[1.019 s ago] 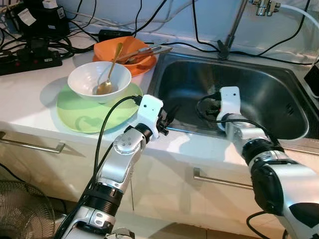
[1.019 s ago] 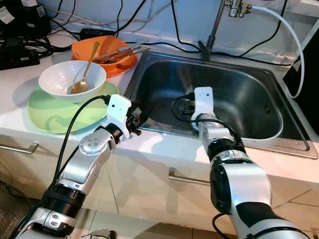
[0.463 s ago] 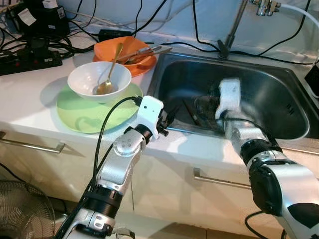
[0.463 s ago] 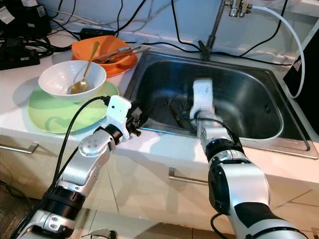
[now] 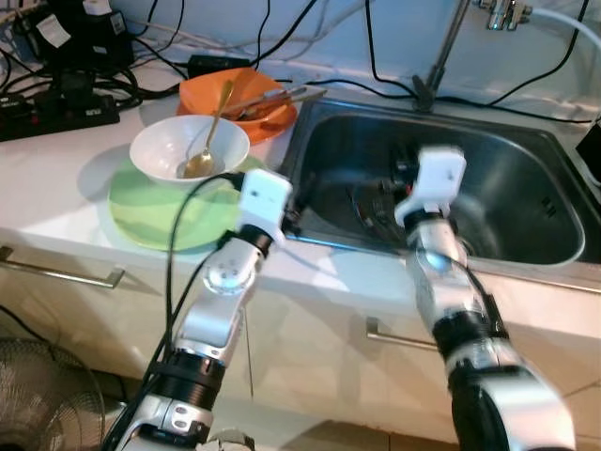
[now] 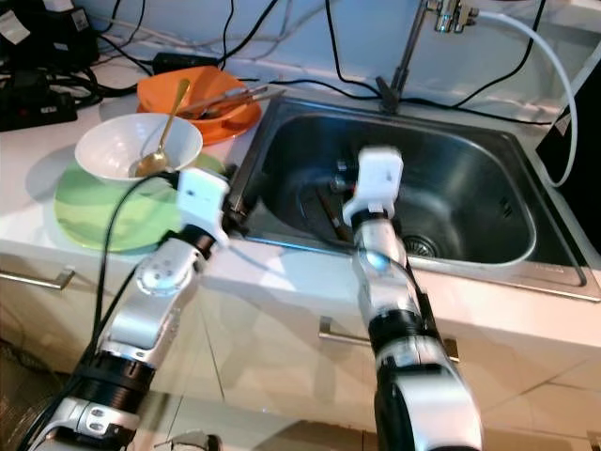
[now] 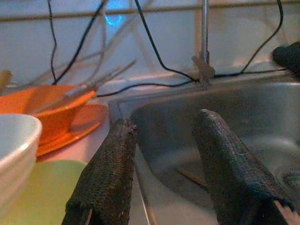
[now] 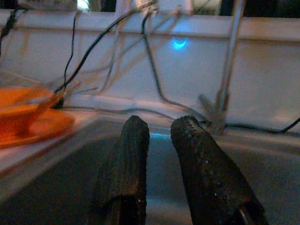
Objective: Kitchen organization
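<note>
Lying on the bottom of the steel sink (image 6: 470, 202), a dark utensil (image 6: 327, 214) rests below the right gripper (image 8: 159, 140), whose fingers (image 8: 129, 154) stand a little apart with nothing between them, raised above the basin and pointing toward the tap pipe (image 8: 229, 61) on the back wall. The left gripper (image 7: 161, 154) hovers at the sink's near left rim, its fingers (image 7: 110, 168) spread and empty. Just to the left of those fingers sits a white bowl (image 5: 188, 150) holding a gold spoon (image 5: 202, 150), the bowl resting on a green plate (image 5: 150, 207) on the white table (image 5: 56, 188). Beyond the bowl, an orange bowl (image 5: 246, 108) carries several metal utensils (image 5: 272, 97), close beside the sink's far left corner. Black cables (image 5: 56, 94) and a power strip run along the wall.
</note>
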{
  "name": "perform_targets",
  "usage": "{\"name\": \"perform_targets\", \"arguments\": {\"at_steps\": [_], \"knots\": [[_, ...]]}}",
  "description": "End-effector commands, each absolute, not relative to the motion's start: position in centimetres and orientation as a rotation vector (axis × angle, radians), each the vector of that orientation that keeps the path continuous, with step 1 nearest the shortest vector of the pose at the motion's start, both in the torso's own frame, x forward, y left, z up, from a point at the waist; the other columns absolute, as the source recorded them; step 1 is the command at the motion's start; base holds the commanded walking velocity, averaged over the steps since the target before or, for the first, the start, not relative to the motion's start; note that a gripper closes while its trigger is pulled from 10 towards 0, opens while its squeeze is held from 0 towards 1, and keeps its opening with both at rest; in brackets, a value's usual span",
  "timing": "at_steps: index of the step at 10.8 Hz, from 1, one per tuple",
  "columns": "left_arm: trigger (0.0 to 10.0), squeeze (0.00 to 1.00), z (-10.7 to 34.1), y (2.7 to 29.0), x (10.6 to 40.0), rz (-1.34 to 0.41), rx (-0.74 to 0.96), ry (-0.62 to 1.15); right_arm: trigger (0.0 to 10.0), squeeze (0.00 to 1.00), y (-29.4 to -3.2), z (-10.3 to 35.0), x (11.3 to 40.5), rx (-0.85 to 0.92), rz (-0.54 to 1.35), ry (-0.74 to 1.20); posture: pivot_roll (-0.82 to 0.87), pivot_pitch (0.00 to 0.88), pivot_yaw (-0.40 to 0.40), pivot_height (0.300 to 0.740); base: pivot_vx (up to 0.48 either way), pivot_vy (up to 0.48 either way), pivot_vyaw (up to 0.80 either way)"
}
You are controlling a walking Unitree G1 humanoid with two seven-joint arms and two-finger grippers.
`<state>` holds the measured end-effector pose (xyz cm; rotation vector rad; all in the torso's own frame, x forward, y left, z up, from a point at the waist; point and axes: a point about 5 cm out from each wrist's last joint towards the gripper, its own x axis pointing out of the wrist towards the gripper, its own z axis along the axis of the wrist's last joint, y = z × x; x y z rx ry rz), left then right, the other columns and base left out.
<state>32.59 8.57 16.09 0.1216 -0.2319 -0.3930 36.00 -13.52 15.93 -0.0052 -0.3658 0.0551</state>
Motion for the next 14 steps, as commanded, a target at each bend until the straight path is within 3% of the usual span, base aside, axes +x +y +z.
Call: {"name": "perform_targets", "arguments": {"at_steps": [1,5,8,11,14], "knots": [[10.0,0.00,16.6,8.3,32.6,-0.387,0.125,-0.265,10.0,0.00,-14.0,17.1,35.7,0.013,0.020,-0.432,0.06,0.000,-0.048,0.740,0.000,0.000,0.00],[10.0,0.00,15.5,8.6,31.9,-0.373,0.139,-0.256,10.0,0.00,-15.4,16.7,32.5,-0.012,-0.017,-0.451,0.02,0.000,-0.045,0.740,0.000,0.000,0.00],[10.0,0.00,15.4,9.4,31.8,-0.317,0.156,-0.273,10.0,0.00,-13.7,13.6,31.4,0.002,0.009,-0.341,0.02,0.000,-0.045,0.740,0.000,0.000,0.00],[10.0,0.00,18.6,11.7,32.9,-0.167,0.178,-0.382,10.0,0.00,-12.7,13.6,31.5,0.024,0.023,-0.319,0.04,0.000,-0.050,0.740,0.000,0.000,0.00],[10.0,0.00,19.0,14.3,33.3,-0.049,0.198,-0.370,10.0,0.00,-12.3,13.5,31.7,0.042,0.011,-0.304,0.06,0.000,-0.052,0.740,0.000,0.000,0.00]]}}
